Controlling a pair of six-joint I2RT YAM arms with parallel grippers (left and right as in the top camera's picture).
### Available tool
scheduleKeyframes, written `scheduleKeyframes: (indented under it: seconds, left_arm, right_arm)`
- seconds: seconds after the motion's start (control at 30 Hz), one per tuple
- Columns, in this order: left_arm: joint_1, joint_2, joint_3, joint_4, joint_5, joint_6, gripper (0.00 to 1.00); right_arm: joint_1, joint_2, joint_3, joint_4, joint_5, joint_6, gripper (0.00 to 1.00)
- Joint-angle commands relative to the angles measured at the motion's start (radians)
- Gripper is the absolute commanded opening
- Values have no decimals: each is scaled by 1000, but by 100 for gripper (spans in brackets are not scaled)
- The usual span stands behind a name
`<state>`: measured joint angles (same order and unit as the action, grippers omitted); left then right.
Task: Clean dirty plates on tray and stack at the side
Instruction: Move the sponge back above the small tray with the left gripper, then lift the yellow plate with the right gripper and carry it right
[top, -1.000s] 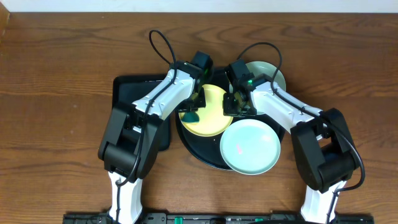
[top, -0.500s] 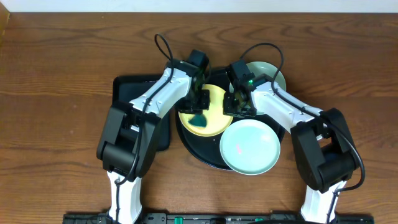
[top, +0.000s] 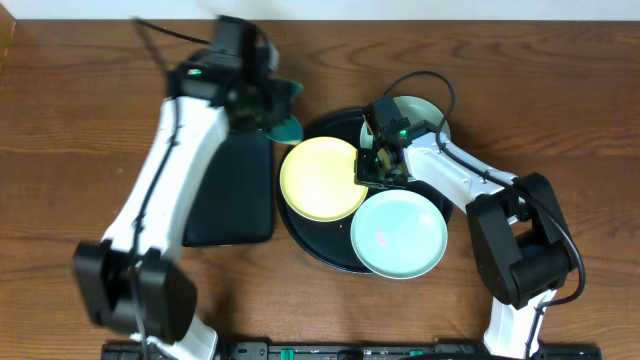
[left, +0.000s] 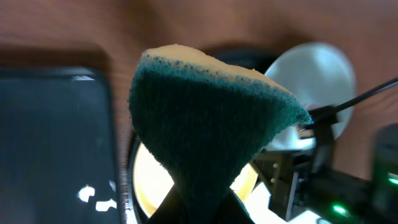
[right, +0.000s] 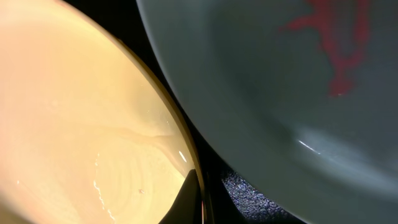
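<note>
I've just swung L tool, clamped on the sponge, off the yellow plate to upper left, so wipe's prob done; R tool sits at its rim, grip I can't tell.

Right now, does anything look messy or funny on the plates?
Yes. The front mint plate has a red smear on it, so it looks dirty, and it hangs over the rim of the tray. The yellow plate looks clean. The left hand holds a sponge up, away from the plates.
</note>
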<state>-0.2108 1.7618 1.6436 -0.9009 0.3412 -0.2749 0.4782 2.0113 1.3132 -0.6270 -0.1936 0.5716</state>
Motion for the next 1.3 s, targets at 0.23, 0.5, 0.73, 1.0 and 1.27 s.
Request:
scheduleKeyframes:
  seconds: [0.23,0.5,0.73,1.0,1.27]
  left_arm:
    - [92,-10,-11,-48,5,20,7]
    - [92,-9,-11,-57,-71,20,7]
    - [92,-9,-11,-63,-101,20,7]
    - [92,-9,-11,-64,-118,19,7]
    - [92,-8,-11,-64,-126,20,7]
  right_arm:
    - [15,-144,2,-14,-68,-83,1]
    - [27,-299,2,-128,225,-118,1]
    - [109,-391,3,-175,565,-125,1]
    - [307,-402,3,-172,1038,-162,1]
    - [478,-402,3,-143,1423,-163,1]
